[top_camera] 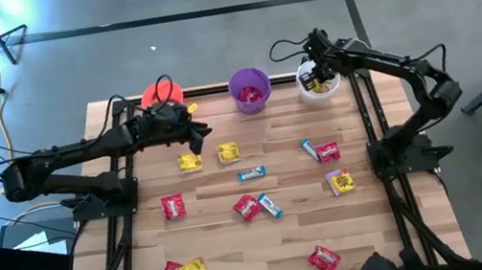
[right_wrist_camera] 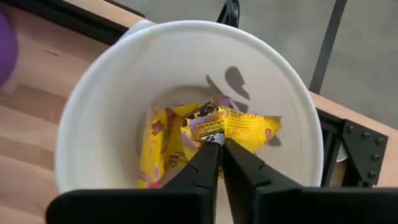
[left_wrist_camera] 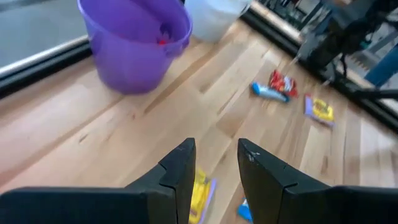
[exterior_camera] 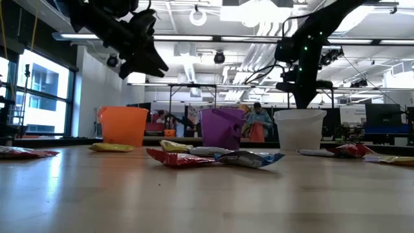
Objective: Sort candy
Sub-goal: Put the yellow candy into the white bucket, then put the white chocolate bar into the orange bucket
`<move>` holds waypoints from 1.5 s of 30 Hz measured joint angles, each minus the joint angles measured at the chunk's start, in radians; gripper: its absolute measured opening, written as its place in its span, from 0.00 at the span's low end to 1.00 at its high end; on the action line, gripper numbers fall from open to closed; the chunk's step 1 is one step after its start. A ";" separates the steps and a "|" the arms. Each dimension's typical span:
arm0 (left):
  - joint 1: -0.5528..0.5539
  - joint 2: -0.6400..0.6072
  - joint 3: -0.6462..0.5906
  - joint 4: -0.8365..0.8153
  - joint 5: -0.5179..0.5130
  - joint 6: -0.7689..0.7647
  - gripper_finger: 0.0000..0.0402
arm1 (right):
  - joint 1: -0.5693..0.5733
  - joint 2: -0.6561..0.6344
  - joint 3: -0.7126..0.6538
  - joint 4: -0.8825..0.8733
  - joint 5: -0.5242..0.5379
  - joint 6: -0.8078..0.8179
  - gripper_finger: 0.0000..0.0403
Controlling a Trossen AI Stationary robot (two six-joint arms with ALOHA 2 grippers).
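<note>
The right gripper [right_wrist_camera: 219,144] is hanging inside the white cup [right_wrist_camera: 112,81] at the worktop's [top_camera: 242,261] far edge, jaws pinching a yellow candy [right_wrist_camera: 239,127]. The left gripper [left_wrist_camera: 214,155] is hovering, jaws slightly spread and empty, near the orange cup [top_camera: 160,93]; other candy is lying scattered mid-worktop.

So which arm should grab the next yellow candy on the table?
Probably the left. Its gripper hangs part open high above the table, while the right gripper is down inside the white cup, fingers pinching a yellow packet.
</note>
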 joint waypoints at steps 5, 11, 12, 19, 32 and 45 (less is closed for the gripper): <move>0.000 0.000 0.000 -0.066 0.022 0.001 0.26 | -0.002 -0.011 0.049 -0.042 0.000 -0.003 0.19; -0.006 0.028 0.001 -0.140 0.108 0.111 0.26 | 0.052 -0.039 0.189 -0.145 0.036 -0.014 0.36; -0.008 0.042 0.001 -0.152 0.113 0.124 0.26 | 0.067 -0.048 0.208 -0.154 0.042 -0.026 0.37; -0.033 0.183 0.008 -0.122 0.174 0.211 0.19 | 0.176 -0.151 0.171 -0.107 -0.003 -0.026 0.33; -0.171 0.417 0.127 -0.023 0.116 0.373 0.11 | 0.467 -0.447 -0.201 0.154 0.011 0.241 0.08; -0.275 0.664 0.235 0.035 0.171 0.429 0.44 | 0.569 -0.495 -0.231 0.120 0.031 0.334 0.08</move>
